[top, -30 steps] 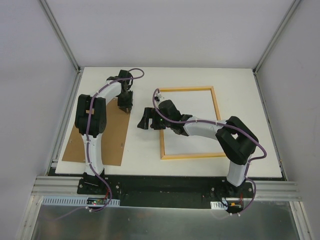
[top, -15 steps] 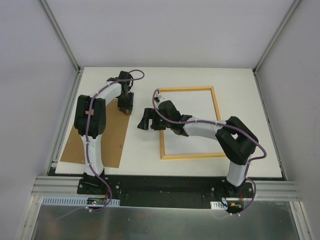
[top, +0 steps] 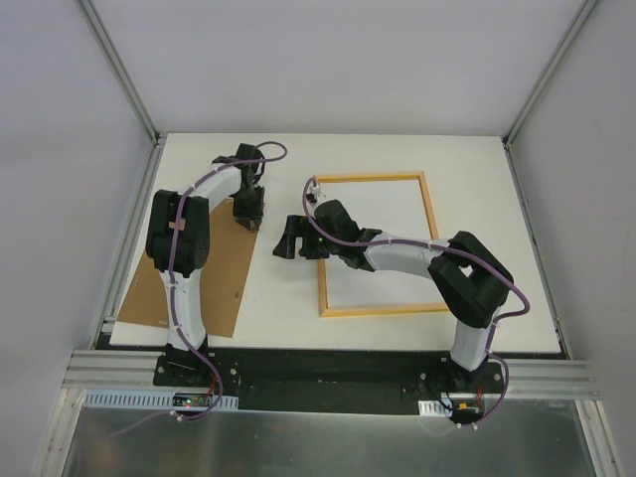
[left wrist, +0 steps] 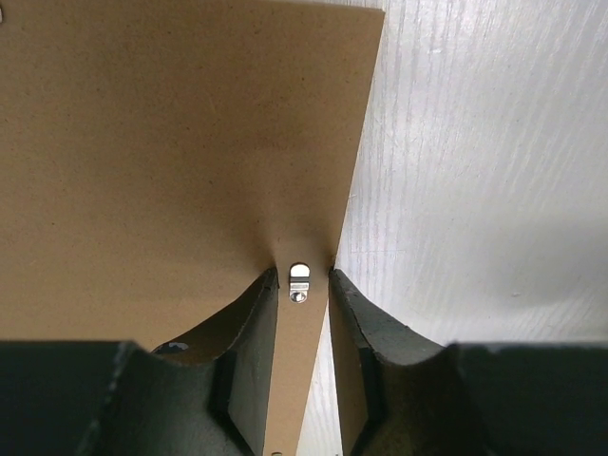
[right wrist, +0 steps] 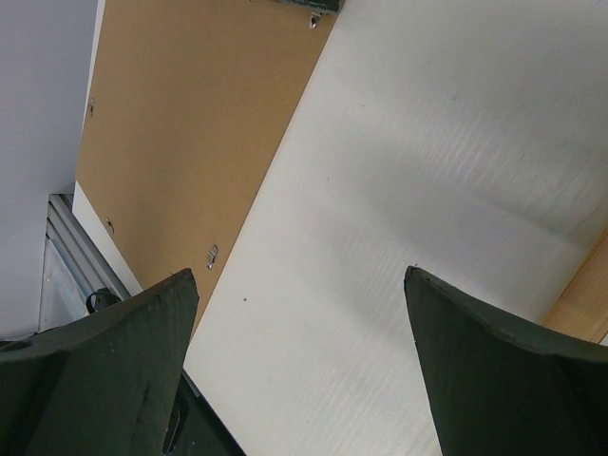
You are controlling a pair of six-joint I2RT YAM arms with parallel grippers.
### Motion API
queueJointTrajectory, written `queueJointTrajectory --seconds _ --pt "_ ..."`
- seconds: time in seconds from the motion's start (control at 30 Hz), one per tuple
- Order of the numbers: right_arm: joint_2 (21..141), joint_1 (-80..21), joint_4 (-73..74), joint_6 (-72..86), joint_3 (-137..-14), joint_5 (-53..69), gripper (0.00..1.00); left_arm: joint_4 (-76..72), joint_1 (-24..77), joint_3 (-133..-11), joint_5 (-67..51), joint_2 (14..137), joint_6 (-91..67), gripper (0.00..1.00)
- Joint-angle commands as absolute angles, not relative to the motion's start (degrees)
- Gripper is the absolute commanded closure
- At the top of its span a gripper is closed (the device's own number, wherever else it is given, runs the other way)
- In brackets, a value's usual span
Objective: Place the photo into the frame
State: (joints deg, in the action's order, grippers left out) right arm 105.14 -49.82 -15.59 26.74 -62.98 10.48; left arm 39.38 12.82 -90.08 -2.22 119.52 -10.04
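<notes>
Where the board (top: 189,283) lies flat, well left of the frame (top: 376,310), its outer edge comes close to the table's (top: 288,298) left edge. At the board's far corner, the one toward the frame, the left claw (top: 248,214) stands narrowed. One finger is over the board and the other just off its edge, with a metal clip (left wrist: 299,281) between them; I cannot tell whether it grips. Bare table separates board and frame. Over that strip, just left of the frame's left rail, the right claw (top: 286,238) gapes wide and empty. The frame lies flat, pale wood up.
</notes>
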Motion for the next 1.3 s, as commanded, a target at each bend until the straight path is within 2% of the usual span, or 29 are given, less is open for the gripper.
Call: queueJointTrajectory --seconds 0.0,0.7,0.93,1.07,1.27 --pt "102.9 -50.1 -16.4 26.2 -63.1 10.1 0.08 41.9 13.9 -88.6 -0.4 115.7 -10.6 0.73" --pt "103.1 -50.2 -16.3 26.0 -63.5 10.6 0.08 41.8 14.2 -88.4 0.4 116.7 -10.7 0.75" --pt "103.1 -50.2 -16.3 26.2 -63.1 10.4 0.08 41.8 15.1 -88.2 0.4 118.0 -11.2 0.85" --pt "103.8 -50.1 -16.4 26.1 -63.1 10.0 0.08 41.8 15.4 -88.6 0.3 118.4 -11.8 0.99" --pt "106.1 -50.7 -17.8 26.3 -63.8 10.0 0.08 42.0 15.9 -89.6 -1.8 118.1 -12.7 1.00"
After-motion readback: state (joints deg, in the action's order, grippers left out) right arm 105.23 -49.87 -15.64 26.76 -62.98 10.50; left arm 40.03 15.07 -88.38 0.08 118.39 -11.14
